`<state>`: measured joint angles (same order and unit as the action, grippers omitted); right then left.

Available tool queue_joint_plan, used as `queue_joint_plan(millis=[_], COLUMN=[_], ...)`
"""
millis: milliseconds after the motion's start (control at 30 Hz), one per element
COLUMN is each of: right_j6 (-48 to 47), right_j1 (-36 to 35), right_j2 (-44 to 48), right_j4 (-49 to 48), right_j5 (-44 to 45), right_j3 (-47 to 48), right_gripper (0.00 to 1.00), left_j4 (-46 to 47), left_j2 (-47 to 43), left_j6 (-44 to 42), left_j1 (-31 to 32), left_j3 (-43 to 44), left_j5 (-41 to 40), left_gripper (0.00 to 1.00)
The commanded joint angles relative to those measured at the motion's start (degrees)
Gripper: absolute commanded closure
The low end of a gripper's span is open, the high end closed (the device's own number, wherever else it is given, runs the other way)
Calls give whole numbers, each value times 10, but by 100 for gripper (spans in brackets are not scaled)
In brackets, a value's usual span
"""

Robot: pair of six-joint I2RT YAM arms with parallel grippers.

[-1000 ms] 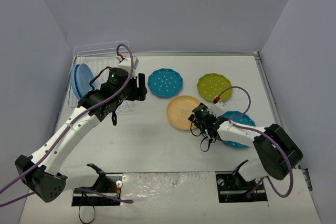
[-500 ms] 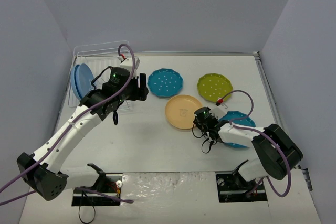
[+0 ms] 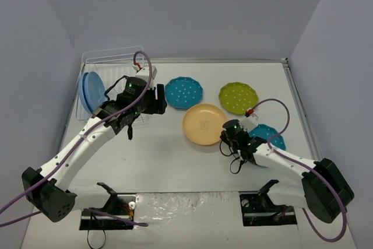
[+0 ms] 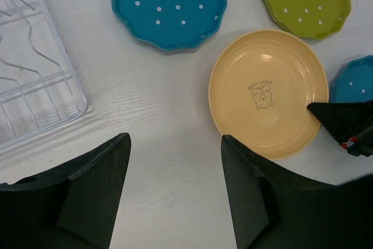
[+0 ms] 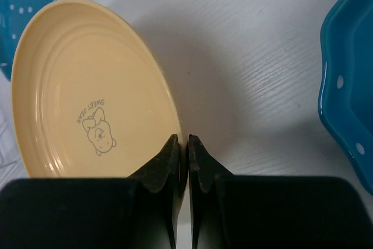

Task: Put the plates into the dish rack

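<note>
Pinching the thin rim of the glossy round orange-yellow plate (image 5: 87, 86), the right gripper (image 5: 187, 139) holds it just above the wood-grained white table (image 4: 157, 126); the left gripper (image 4: 175, 139) hangs wide beside the wire dish rack (image 4: 44, 94).

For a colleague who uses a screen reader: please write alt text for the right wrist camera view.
The right gripper is shut on the rim of a yellow plate with a small cartoon print. A blue dotted plate lies at the right edge on the white table.
</note>
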<state>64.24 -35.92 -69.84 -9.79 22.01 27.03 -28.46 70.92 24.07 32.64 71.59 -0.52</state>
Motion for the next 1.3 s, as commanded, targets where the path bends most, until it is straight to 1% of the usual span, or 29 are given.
queue_joint_plan(millis=[0,100,300,400,567,733,833,933,1033,1100,1133,1267], right_j6=[-29,-43,-64,-68,-74,-80,-82,-83,-85,-88,-89,-91], right_j1=[2,2,2,2,2,2,2,2,3,3,3,2], right_j2=[93,128,158,166,184,197,205,210,215,220,222,216], right_j4=[41,64,85,87,92,96,95,96,95,103,113,115], right_j5=[5,-2,-23,-29,-31,-33,-37,-39,-41,-38,-36,-35], right_j3=[43,70,110,123,138,150,154,157,161,162,162,166], right_gripper=[100,100,100,100,100,100,100,100,100,100,100,100], left_j4=[52,67,92,114,177,229,267,317,350,362,369,378], left_j2=[14,25,45,53,78,104,109,117,121,120,119,117], left_j6=[26,44,75,93,136,174,199,229,255,263,269,279], left_j1=[5,4,3,0,-1,-5,-8,-15,-18,-19,-20,-21], left_j3=[8,10,20,21,19,9,-4,-17,-21,-22,-22,-22], left_j5=[31,52,105,154,237,301,321,360,384,395,399,415], left_gripper=[39,33,24,23,23,23,23,24,25,28,31,48])
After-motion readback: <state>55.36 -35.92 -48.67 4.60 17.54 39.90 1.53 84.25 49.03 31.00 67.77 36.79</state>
